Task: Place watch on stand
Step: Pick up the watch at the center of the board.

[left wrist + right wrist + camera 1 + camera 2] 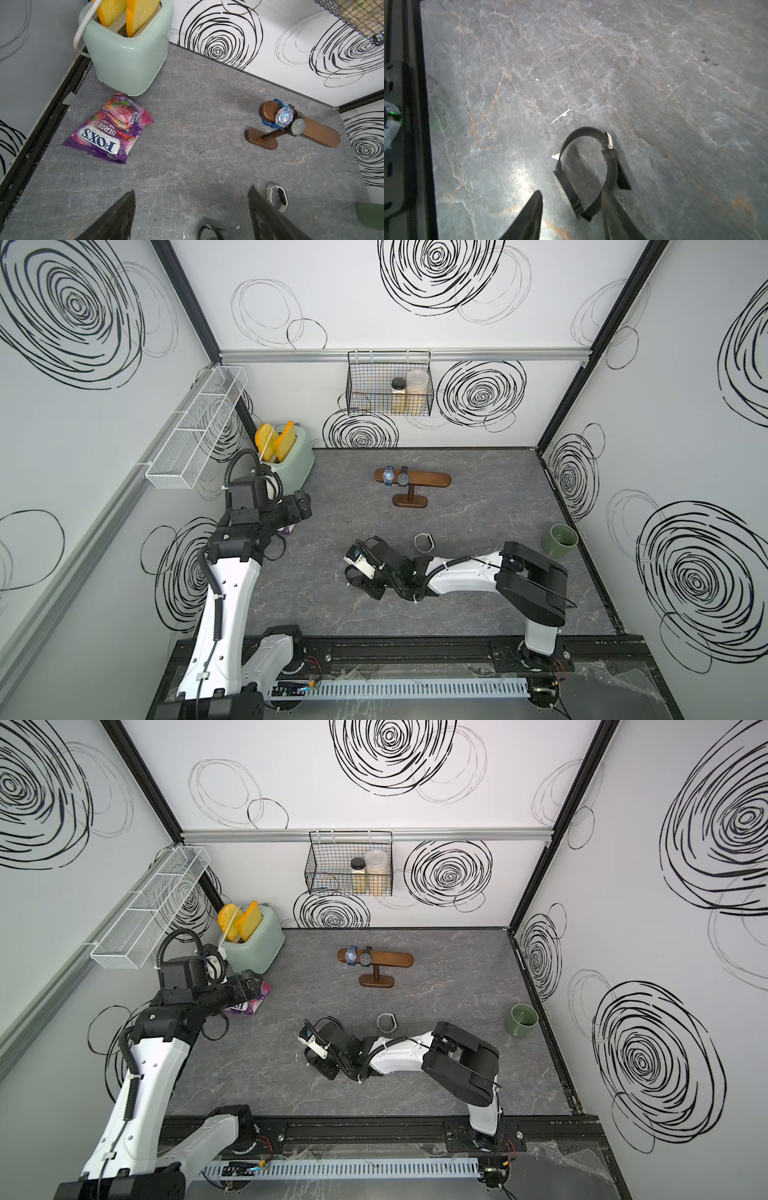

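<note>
The right end effector [572, 190], jaws apart with the black watch [566, 192] between them, should close squarely on its case, keeping the strap loop open for the stand [432, 480].

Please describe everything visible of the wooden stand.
The stand is dark brown wood: a long flat bar with rounded ends, a short post, an oval base. It stands upright on the grey table, toward the back. A blue watch and a black watch wrap one end of the bar; nothing else touches it.
</note>
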{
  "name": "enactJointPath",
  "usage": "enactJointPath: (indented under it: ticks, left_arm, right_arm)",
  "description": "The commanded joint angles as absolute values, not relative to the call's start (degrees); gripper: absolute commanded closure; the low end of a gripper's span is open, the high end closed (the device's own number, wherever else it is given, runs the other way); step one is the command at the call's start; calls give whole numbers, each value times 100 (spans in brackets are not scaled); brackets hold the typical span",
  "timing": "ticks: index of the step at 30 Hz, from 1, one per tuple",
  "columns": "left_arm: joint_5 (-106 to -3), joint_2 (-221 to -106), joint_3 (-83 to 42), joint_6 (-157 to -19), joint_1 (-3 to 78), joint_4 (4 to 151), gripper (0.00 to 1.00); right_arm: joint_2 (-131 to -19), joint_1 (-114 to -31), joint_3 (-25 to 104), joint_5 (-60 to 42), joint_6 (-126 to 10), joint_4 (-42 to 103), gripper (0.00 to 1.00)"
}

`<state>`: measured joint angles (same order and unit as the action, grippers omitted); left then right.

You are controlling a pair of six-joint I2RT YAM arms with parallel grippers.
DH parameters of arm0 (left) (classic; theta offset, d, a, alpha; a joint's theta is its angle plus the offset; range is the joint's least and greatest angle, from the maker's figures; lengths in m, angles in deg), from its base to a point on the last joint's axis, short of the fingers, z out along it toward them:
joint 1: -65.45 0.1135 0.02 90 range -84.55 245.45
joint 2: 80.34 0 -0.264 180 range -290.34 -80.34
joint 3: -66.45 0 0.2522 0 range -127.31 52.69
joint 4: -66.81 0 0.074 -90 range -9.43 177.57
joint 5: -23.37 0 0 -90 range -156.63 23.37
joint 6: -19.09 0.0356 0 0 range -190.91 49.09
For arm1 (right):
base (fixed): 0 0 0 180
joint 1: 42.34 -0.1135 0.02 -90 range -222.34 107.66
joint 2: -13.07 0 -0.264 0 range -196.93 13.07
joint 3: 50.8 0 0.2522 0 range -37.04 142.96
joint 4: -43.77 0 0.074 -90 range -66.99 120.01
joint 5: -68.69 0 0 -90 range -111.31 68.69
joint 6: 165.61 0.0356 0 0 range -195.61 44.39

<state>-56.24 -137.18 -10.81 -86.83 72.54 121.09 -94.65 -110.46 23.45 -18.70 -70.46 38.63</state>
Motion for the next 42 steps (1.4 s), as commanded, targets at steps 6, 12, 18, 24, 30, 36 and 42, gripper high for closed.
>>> enactJointPath:
  ticks: [6, 12, 18, 24, 30, 36, 42]
  left_arm:
    - [-5638, -13632, -931, -8580, 7274, 11862, 11]
    - [-5599, -13638, -927, -8581, 7274, 11841, 10]
    - [-5612, -13607, -879, -8561, 7257, 11837, 9]
    - [-5552, -13607, -905, -8581, 7249, 11819, 8]
    - [-5448, -13622, -808, -8613, 7232, 11742, 8]
    - [-5239, -13686, -751, -8699, 7239, 11625, 8]
    - [-4820, -13676, -410, -8769, 7158, 11457, 10]
  right_arm:
    - [-9592, -10927, 2555, -1252, -7660, 3694, 58]
    - [-9773, -10879, 2718, -1243, -7763, 3570, 59]
    - [-9905, -10826, 2921, -1219, -7867, 3445, 60]
    - [-9999, -10766, 3085, -1243, -8253, 3120, 84]
    - [-9754, -10581, 2922, -1185, -8938, 3023, 99]
    - [-9182, -10484, 2507, -1409, -10033, 3084, 100]
    - [-8862, -10246, 2507, -903, -11294, 2446, 100]
